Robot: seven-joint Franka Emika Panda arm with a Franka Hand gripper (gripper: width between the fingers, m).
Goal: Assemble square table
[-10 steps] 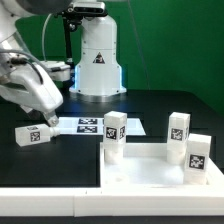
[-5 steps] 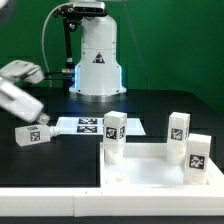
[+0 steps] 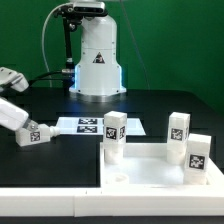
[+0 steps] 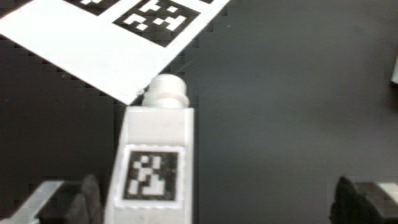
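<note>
The large white plastic square tabletop (image 3: 160,172) with a raised rim is seen at the near side of the black table, towards the exterior view's right. Three stubby white tagged legs are seen upright on or at it: one (image 3: 114,136) at its corner nearest the exterior view's left, and two more (image 3: 179,132) (image 3: 198,152) towards the right. Whether these are fully seated cannot be told.

The fourth stubby white leg (image 3: 33,134) lies on its side on the black surface, well apart from the tabletop, at the exterior view's left and just beside the flat white marker board (image 3: 96,125). In the wrist view this lying leg (image 4: 153,160) is shown lengthwise with its tag facing up and its round peg end close to the marker board (image 4: 125,35).

The two-finger gripper (image 4: 217,197) is spread wide, with a dark finger (image 4: 370,199) well clear on one side and the other finger close beside the leg; nothing is held yet. In the exterior view only part of the white arm is visible at the frame's left edge, above the leg.

The step in hand is judged to be the pickup of this last leg. It would be done best if the leg is centred between the fingers, as it currently sits off towards one of them. The fingers should be lowered past the leg's long flat sides and closed across its body, away from the peg end, so that the peg is left free for the remaining corner socket.
</note>
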